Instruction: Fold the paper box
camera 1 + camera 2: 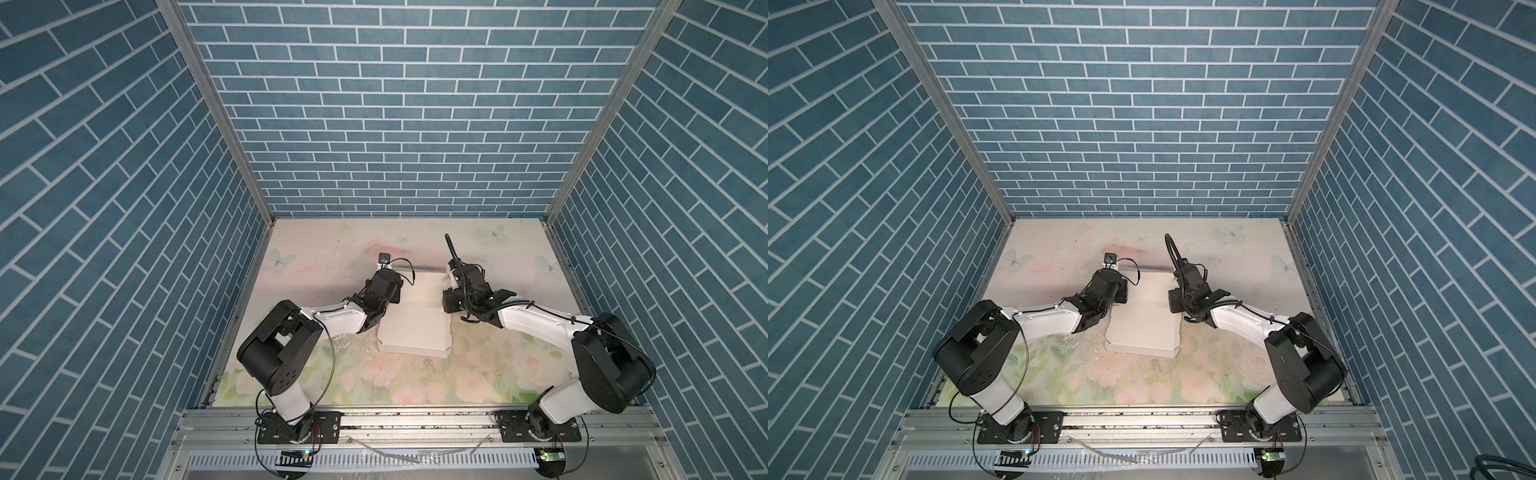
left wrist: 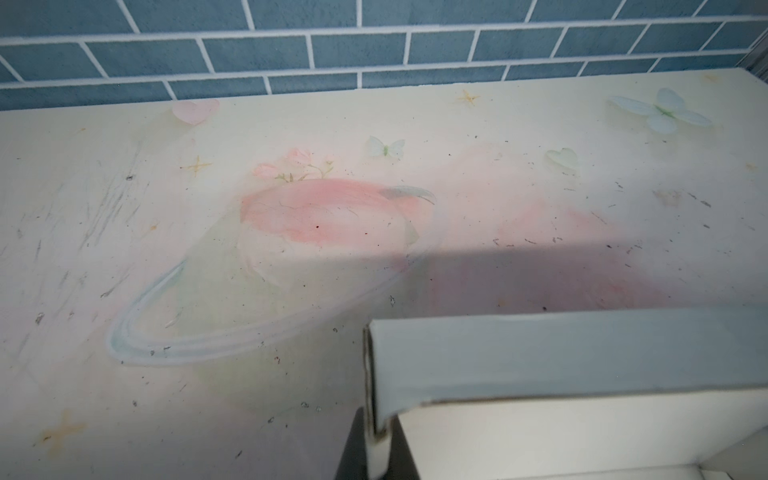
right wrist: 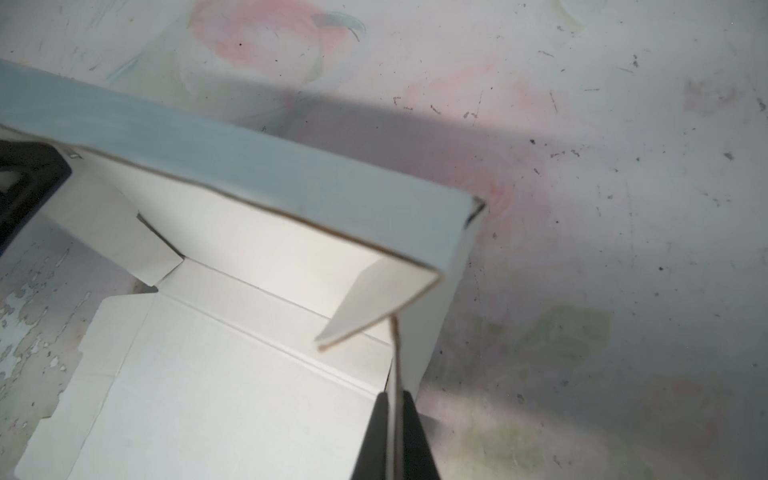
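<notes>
The paper box (image 1: 414, 328) sits in the lower middle of both top views on the floral worktop (image 1: 332, 386), with its far wall raised. In the left wrist view the left jaws are clamped on the box's upright corner edge at bottom centre, and in the right wrist view the right jaws pinch the thin side wall (image 3: 446, 311), also bottom centre. The step looks like standing the sides up: raise both ends evenly and guide the loose corner tab (image 3: 374, 303) inside the side wall (thin card buckles easily) without twisting either grip
</notes>
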Controlling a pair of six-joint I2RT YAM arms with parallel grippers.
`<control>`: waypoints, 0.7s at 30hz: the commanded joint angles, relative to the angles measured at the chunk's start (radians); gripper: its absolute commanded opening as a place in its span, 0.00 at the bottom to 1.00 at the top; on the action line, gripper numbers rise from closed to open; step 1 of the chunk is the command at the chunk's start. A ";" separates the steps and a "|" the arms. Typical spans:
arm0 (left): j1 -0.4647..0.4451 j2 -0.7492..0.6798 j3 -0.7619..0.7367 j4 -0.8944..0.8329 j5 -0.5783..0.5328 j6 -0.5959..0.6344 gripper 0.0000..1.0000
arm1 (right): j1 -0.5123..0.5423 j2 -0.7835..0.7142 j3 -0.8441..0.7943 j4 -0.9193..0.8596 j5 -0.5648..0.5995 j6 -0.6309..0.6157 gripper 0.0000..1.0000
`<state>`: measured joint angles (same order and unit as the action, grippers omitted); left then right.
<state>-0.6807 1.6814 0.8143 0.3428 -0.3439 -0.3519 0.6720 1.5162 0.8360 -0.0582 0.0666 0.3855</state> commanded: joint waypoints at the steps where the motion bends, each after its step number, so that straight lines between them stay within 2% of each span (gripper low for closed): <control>1: -0.023 0.006 -0.083 -0.013 0.005 -0.015 0.00 | 0.032 -0.026 -0.066 0.032 -0.014 0.005 0.06; 14: -0.076 0.012 -0.199 0.126 -0.049 -0.013 0.00 | 0.111 -0.033 -0.141 0.069 0.059 0.030 0.06; 21: -0.076 -0.005 -0.232 0.147 -0.054 -0.006 0.00 | 0.124 -0.033 -0.155 0.077 0.077 0.039 0.10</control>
<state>-0.7422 1.6531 0.6323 0.6243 -0.4488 -0.3492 0.7750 1.4734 0.7139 0.0532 0.1802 0.4122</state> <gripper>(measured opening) 0.078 0.095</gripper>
